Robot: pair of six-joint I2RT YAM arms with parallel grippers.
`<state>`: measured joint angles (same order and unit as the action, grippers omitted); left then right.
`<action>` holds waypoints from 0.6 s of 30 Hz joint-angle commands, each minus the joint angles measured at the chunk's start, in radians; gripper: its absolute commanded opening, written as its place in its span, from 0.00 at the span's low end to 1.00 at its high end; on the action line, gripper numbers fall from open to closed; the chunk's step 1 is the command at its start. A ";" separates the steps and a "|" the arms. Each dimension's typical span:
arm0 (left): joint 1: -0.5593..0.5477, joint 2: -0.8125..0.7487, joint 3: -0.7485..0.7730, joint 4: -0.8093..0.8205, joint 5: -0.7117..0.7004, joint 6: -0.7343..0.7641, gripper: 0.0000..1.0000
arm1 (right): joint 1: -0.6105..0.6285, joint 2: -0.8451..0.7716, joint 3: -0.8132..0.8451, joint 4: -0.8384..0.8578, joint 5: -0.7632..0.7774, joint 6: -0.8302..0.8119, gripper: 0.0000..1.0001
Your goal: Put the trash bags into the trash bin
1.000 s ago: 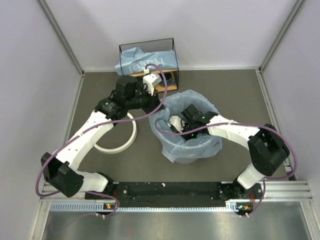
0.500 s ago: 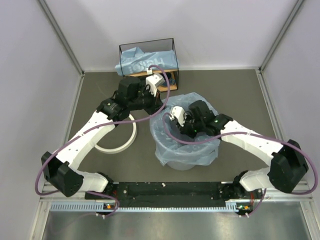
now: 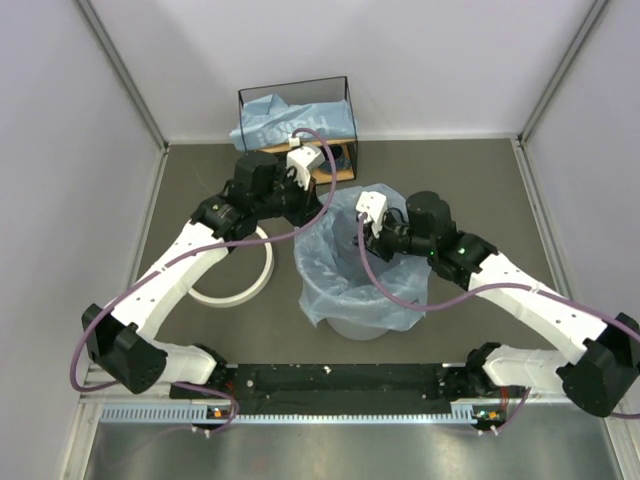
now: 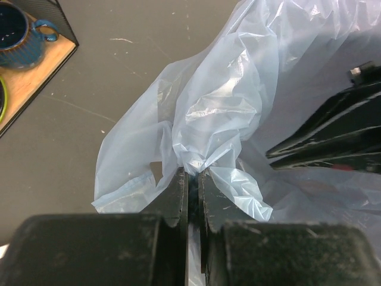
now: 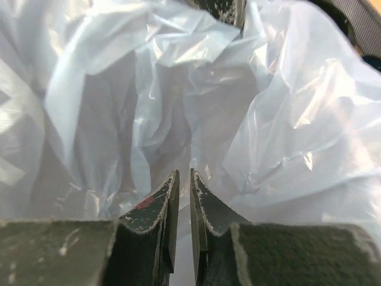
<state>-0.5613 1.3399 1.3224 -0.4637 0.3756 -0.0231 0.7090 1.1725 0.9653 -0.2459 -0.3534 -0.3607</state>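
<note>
One trash bag [image 4: 220, 113] lines the trash bin [image 3: 362, 328], my left gripper [image 4: 191, 179] pinching its film at the mouth; my right gripper [image 5: 183, 179] is barely parted inside, grip unclear; another bag [image 3: 290, 125] lies on the shelf [image 4: 30, 77], undone.

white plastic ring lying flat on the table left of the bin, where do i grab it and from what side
The white plastic ring lies flat with an open middle, so come straight down and pinch its thin wall, one finger inside, one outside. Take the near arc; the left arm covers part of the far one.
</note>
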 commanded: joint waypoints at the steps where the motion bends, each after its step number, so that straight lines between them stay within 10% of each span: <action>1: 0.006 -0.001 -0.002 -0.093 -0.043 -0.011 0.00 | -0.008 -0.072 0.013 0.141 -0.065 0.080 0.16; 18: 0.006 -0.079 0.035 -0.105 -0.187 -0.044 0.00 | -0.259 -0.099 0.277 0.001 -0.042 0.266 0.59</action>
<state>-0.5571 1.3014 1.3224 -0.5301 0.2382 -0.0364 0.5167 1.0893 1.1942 -0.1669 -0.3870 -0.1345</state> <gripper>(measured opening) 0.056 0.577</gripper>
